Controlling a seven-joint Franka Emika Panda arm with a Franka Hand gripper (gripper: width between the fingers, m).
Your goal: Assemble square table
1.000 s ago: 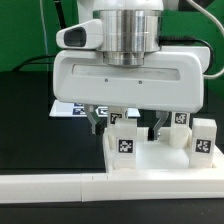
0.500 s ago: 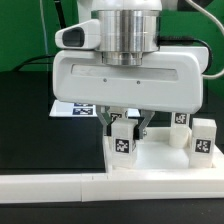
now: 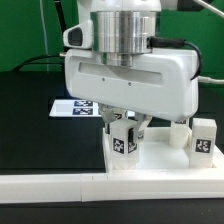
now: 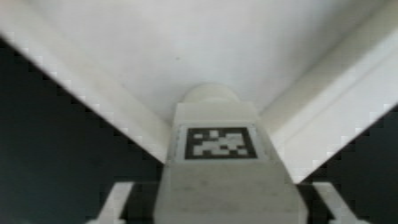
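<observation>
Nearest the exterior camera, a long white wall (image 3: 60, 184) runs along the black table (image 3: 25, 110). Behind it sits the square table top (image 3: 160, 160), a white rimmed tray. Over its near edge the tool (image 3: 124, 128) stands, fingers narrowed on a tagged leg block (image 3: 123, 139); the wrist view shows that leg block (image 4: 217, 150) held between both fingers (image 4: 118, 205). A second leg block (image 3: 203, 140) stands towards the exterior view's right. Farthest back lies the marker board (image 3: 74, 106).
</observation>
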